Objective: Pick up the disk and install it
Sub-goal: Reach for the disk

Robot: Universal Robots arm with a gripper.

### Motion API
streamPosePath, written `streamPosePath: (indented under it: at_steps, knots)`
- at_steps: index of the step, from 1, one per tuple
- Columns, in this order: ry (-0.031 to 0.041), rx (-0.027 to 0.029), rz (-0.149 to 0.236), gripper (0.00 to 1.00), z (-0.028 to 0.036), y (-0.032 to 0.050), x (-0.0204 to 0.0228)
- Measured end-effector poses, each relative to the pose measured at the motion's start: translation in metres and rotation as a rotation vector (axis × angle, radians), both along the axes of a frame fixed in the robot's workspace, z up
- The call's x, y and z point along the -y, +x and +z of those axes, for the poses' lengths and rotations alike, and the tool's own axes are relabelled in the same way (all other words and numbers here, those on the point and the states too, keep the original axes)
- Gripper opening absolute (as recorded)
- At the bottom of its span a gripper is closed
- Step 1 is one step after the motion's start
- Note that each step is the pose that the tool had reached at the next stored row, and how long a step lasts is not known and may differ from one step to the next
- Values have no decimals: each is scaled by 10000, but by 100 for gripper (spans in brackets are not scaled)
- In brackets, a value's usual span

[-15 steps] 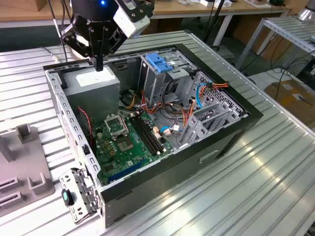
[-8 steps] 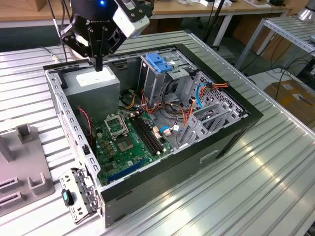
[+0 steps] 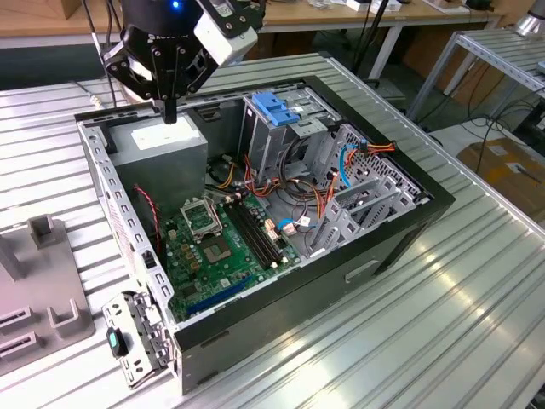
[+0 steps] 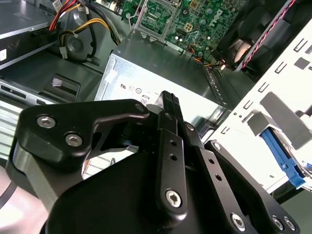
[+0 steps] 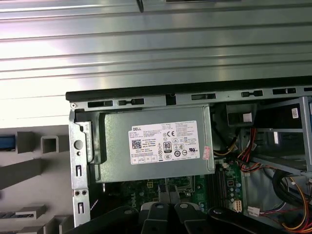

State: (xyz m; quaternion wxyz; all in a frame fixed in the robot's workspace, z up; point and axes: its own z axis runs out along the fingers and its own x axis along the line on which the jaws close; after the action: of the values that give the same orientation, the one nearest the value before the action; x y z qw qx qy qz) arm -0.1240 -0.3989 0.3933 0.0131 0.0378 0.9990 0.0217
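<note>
Fingers (image 3: 170,109) pressed together and empty just above the power supply box (image 3: 162,158), seemingly in transit. Disk (image 4: 286,168), judged by its blue rail, waits in the fixture (image 3: 38,285) well aside of them

My arm's end effector (image 3: 170,112) is matte black: flat linkage plates (image 4: 97,117) fastened with silver screws (image 4: 173,198), a white housing (image 3: 223,32) at the wrist, and a blue light (image 3: 175,5) glowing above.
</note>
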Motion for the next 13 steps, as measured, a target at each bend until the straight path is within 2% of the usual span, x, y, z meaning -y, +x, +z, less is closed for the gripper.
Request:
streamPosePath:
  at_steps: [7,13]
  knots:
    - [1,1,0,11,0,-25,0]
    - [0,0,-1,11,0,-101,0]
